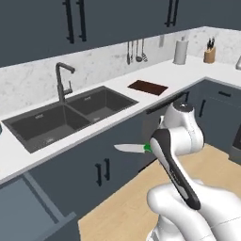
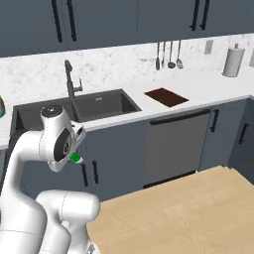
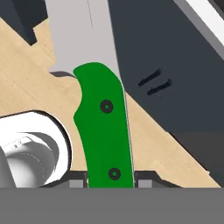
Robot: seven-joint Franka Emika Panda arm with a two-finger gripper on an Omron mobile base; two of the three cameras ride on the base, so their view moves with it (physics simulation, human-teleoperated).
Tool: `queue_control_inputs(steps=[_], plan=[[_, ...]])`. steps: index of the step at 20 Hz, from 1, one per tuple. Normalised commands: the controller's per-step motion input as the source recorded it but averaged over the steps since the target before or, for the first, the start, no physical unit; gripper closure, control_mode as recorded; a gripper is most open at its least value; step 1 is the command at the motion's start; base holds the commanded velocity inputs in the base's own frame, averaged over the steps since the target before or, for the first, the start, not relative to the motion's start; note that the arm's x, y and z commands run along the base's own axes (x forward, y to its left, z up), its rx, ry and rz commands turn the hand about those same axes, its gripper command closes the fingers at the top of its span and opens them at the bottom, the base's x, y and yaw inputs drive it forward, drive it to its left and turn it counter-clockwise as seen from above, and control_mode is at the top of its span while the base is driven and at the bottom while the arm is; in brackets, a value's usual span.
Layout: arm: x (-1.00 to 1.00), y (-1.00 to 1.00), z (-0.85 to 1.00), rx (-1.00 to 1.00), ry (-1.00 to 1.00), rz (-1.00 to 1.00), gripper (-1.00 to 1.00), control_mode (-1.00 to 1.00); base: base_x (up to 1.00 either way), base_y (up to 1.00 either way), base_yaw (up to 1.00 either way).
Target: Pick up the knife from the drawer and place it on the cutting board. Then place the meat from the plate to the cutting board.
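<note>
Gripper (image 3: 111, 181) jaws clamp the knife (image 3: 105, 127) by its handle, apparently in the air before the counter's (image 1: 117, 115) front edge.

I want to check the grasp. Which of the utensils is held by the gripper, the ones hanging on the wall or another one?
The knife with the green handle, clamped in the gripper; the dark utensils hang on the wall.

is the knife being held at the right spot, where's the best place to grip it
Yes, by the handle. In the hand view the gripper is shut on the knife at the butt end of its green handle, one finger on each narrow edge, and the pale blade runs straight out ahead. The handle is thick, so it seats between the fingers; the thin blade would not.
</note>
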Motion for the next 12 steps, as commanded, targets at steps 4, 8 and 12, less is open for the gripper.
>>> queue_control_inputs(steps=[4,8,12], plan=[[0.00,0.00,0.00,0.00,0.00,0.00,1.00,1.00,1.00,-1.00,0.05],[0.00,0.00,0.00,0.00,0.00,0.00,1.00,1.00,1.00,-0.88,0.17],[0.00,0.00,0.00,0.00,0.00,0.00,1.00,1.00,1.00,-0.70,0.18]])
